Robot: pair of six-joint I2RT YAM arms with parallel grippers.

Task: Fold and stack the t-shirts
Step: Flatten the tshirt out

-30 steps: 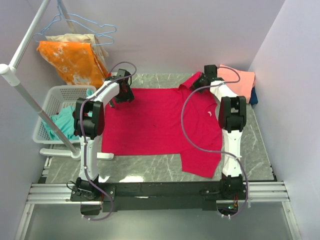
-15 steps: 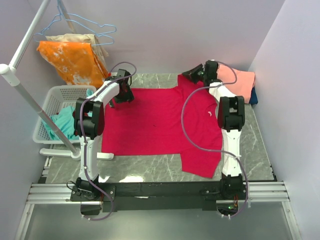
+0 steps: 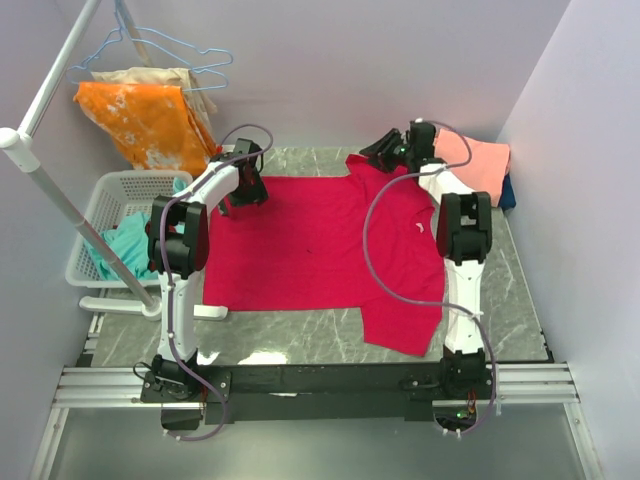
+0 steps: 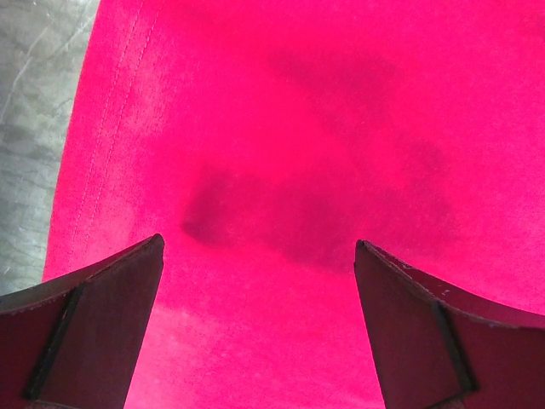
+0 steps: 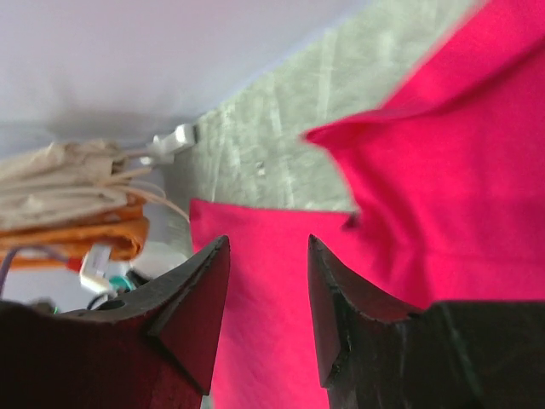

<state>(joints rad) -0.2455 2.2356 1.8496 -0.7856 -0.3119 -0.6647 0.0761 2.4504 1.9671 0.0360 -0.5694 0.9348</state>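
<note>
The crimson-red t-shirt (image 3: 320, 240) lies spread flat across the marble table, one sleeve hanging toward the near right. My left gripper (image 3: 245, 190) hovers low over its far left corner, fingers wide open, with only red cloth (image 4: 324, 128) beneath them. Over the shirt's far right corner, my right gripper (image 3: 385, 150) stands open, and nothing sits between its fingertips (image 5: 268, 243). The red cloth (image 5: 443, 187) lies below and beyond it. A folded salmon-pink t-shirt (image 3: 480, 160) rests at the far right on a dark blue one (image 3: 508, 190).
A white basket (image 3: 110, 215) holding teal cloth stands left of the table. An orange white-blotched cloth (image 3: 145, 120) hangs on a hanger at the far left, beside a slanted white rack pole (image 3: 60, 190). Walls close in behind and to the right.
My right gripper has opened and let go of the red shirt's far right corner, shifting a little left. That corner now lies further left. The left arm has stayed still.
</note>
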